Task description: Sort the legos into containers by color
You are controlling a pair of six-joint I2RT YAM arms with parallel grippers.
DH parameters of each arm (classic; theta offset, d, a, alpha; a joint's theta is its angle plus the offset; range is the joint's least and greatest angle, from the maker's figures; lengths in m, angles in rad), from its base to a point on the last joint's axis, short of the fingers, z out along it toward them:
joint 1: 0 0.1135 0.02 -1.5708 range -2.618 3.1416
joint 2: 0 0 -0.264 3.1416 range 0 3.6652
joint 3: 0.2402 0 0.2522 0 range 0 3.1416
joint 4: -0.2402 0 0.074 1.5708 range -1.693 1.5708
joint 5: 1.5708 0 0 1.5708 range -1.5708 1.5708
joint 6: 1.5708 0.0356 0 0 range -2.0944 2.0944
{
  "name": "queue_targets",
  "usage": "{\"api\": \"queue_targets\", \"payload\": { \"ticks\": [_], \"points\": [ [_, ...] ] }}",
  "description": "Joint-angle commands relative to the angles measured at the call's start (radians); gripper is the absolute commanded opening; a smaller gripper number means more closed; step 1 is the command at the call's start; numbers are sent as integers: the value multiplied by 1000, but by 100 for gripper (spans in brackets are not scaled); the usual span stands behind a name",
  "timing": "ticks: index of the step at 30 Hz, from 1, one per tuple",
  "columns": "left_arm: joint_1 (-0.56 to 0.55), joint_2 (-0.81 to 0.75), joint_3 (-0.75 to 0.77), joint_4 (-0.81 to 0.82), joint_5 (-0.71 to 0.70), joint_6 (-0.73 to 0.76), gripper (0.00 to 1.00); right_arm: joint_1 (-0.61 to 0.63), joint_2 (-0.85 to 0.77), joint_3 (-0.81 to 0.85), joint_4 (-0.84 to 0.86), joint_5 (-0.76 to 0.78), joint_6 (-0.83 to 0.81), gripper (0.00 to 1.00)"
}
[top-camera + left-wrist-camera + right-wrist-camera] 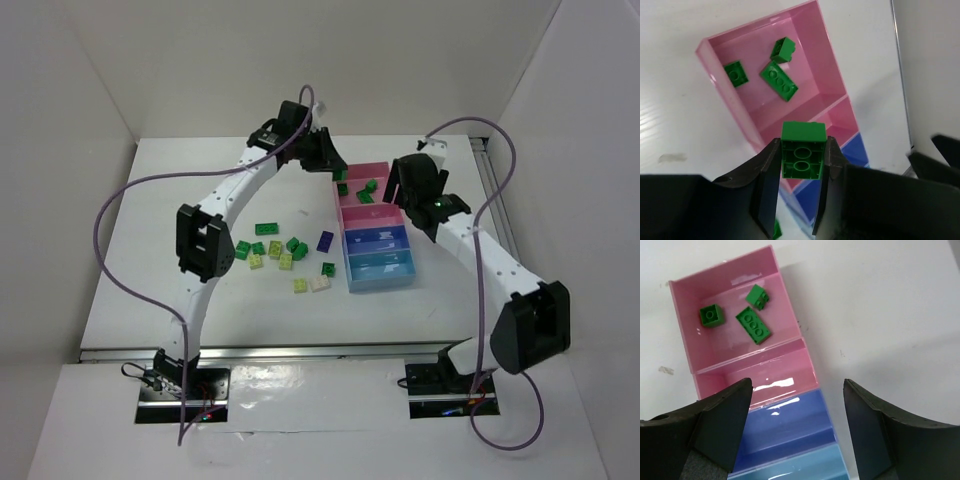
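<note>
Just short of the far pink bin (pixel 812 60), my left end effector (pixel 802 165) clamps a dark green brick (pixel 803 132). The bin, holding three green bricks (pixel 778 80), lies straight ahead. My right end effector (pixel 797 385) hangs spread and empty near that bin.

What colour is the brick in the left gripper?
The brick is green, best seen in the left wrist view.
</note>
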Motion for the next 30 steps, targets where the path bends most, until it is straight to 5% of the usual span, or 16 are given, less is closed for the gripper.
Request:
{"api": "queue_targets", "payload": {
  "ticks": [1,6,11,16,23,30],
  "points": [
    [8,87,47,175,104,-117,35,5,-127,-63,9,79,58,80],
    [-14,201,151,284,117,-166,42,5,-186,-104,-13,88,49,80],
    [-14,238,151,327,153,-191,72,-4,-148,-85,-41,67,37,80],
    [-14,128,64,301,141,-159,82,41,-76,-46,-28,-63,-52,80],
    [67,-225,-233,231,77,-65,85,279,-75,-34,4,-269,-175,80],
    [205,-525,-680,198,10,-33,83,518,107,21,-10,-321,-146,80]
  ]
}}
